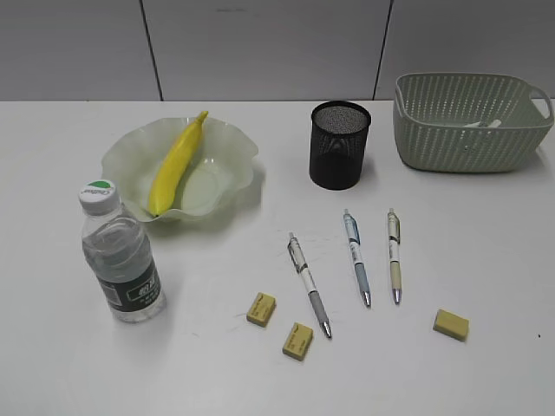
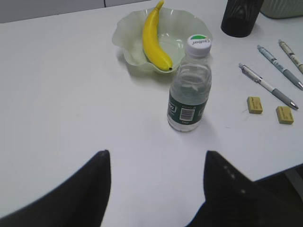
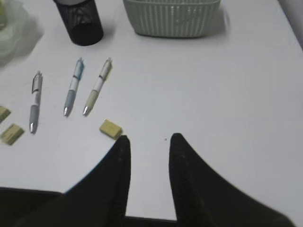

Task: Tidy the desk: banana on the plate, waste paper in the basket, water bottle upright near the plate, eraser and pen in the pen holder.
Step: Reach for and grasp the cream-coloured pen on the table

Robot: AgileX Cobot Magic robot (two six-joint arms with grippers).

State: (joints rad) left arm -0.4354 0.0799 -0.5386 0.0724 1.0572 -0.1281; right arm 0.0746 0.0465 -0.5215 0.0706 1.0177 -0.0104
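Banana lies in the plate, water bottle upright at its 7 o'clock, paper seemingly in the basket. Pens and erasers remain at the pen holder's 6 o'clock. Both pincers hold nothing: left gripper spread wide, right gripper parted nearest that eraser, likely next.

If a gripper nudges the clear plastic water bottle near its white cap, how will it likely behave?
The clear plastic water bottle stands upright, tall and narrow, so a high push may tip it. It looks nearly full, so probably fairly heavy. Once down, its round body would likely roll.
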